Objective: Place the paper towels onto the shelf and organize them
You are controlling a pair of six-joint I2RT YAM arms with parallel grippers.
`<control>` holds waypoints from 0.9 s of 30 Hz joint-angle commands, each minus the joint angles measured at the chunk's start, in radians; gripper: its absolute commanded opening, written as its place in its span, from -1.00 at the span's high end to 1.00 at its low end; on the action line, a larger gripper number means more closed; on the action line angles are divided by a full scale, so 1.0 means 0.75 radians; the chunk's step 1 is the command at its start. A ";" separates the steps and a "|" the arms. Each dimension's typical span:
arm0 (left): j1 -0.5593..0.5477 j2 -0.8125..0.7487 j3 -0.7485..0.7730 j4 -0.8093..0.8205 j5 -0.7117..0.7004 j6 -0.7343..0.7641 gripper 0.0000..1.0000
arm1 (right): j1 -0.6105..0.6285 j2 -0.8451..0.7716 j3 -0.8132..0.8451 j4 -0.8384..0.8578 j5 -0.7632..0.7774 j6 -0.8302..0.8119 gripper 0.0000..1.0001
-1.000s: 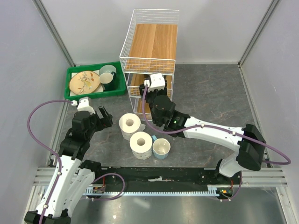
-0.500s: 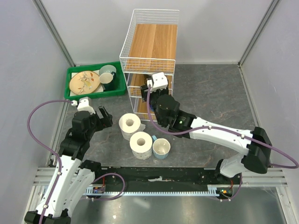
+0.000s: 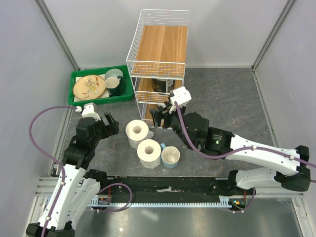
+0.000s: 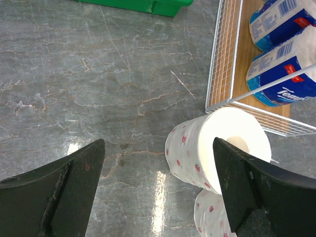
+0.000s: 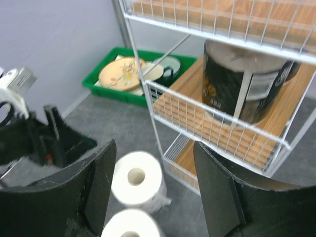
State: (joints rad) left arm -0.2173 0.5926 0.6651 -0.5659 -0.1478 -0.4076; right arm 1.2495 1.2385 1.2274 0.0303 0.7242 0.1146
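Remote view, release complete. My right gripper [image 5: 154, 153] has backed away from the tall white wire shelf with light wooden boards [image 3: 158, 29], which stands at the middle of the counter's far edge. A second ago its wrist was tucked against the front of the middle tier; it now hangs just in front of the rack, jaws spread wide and holding nothing. The black-and-gold wrapped paper roll [image 5: 252, 84] stands upright on the middle board, apart from the fingers. Over the same second the right arm's elbow has swung out toward the counter's right edge. My left gripper [image 4: 159, 148] has not moved: it hovers toward the left edge, jaws wide and empty. On the bottom board sit one blue-wrapped paper roll [image 4: 276, 22] and a second blue-wrapped roll [image 4: 286, 74], side by side. On the counter, unchanged, the white flower-printed paper roll [image 3: 137, 132] stands on end just in front of the shelf's near left corner. The second white printed roll [image 3: 149, 152] stands just beside it toward the near edge, with the pale blue cup [image 3: 170, 157] at its right. The green plastic tray of dishes [image 3: 101, 100] occupies the far left corner.
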 commanded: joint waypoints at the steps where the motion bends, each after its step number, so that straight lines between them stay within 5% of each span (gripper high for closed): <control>1: 0.007 -0.003 0.015 0.063 0.005 0.016 -0.94 | 0.017 -0.137 -0.023 -0.420 -0.088 0.350 -0.44; 13: 0.007 0.058 0.027 0.090 0.191 0.004 -0.94 | 0.027 -0.150 -0.293 -0.718 -0.344 0.845 -0.49; 27: 0.007 0.147 0.070 0.123 0.326 -0.001 -0.92 | 0.075 0.103 -0.264 -0.552 -0.444 0.770 -0.58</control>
State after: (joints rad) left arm -0.2173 0.7002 0.6823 -0.5140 0.0448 -0.4080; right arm 1.3006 1.2789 0.9955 -0.4309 0.4107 0.7147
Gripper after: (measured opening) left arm 0.963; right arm 0.786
